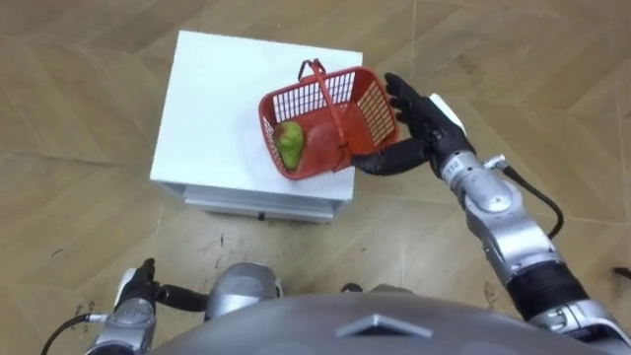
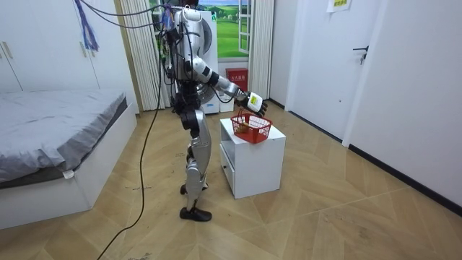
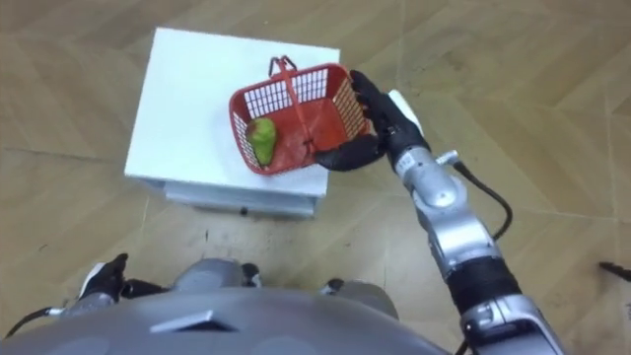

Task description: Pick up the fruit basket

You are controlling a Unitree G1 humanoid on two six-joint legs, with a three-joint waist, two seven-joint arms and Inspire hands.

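Basket (image 1: 325, 118) sat beyond the left hand (image 1: 133, 304), low by the body, state untellable; right hand (image 1: 412, 126) cupped its near right corner, fingers straight against the wall; it tilted on the cabinet (image 1: 217, 99), pear (image 1: 291, 145) inside.

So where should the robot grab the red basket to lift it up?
Probably by the handle, coming from above. It arches upright over the middle of the basket, so the load should hang level and keep the green fruit inside. The right hand is at the right end wall, where a lift would likely tip it.
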